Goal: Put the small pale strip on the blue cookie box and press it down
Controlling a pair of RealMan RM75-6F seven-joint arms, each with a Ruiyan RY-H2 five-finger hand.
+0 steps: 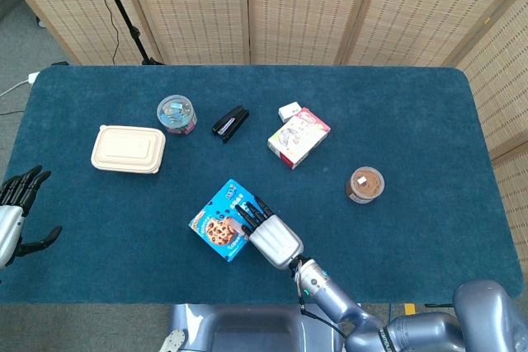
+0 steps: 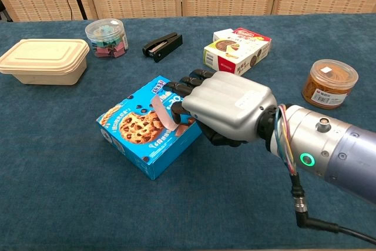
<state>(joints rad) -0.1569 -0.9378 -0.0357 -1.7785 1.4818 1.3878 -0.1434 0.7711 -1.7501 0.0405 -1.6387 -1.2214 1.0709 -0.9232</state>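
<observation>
While the strip is only half down: the placing step is under way and the pressing step is not yet done.

Right hand: the right hand (image 2: 226, 109) lies knuckles-up over the near right part of the blue cookie box (image 2: 138, 126), its fingers (image 2: 188, 82) reaching across the lid and its thumb side at the strip.

Strip: the small pale strip (image 2: 163, 111) stands on the box lid, curling up off the printed face beside the hand; it looks pinched or steadied by the hand, though the exact contact is hidden under the palm.

Box: it sits flat on the blue worktop (image 2: 59, 192), turned at an angle, near the front middle.

Left hand: the left hand (image 1: 18, 204) hangs off the left edge of the worktop with fingers spread, holding nothing.

Next move, as I judge it: lay the free end flat onto the lid, then bear down along the strip with the fingers.

Care needed: the light box may slide or tip under an off-centre push.
</observation>
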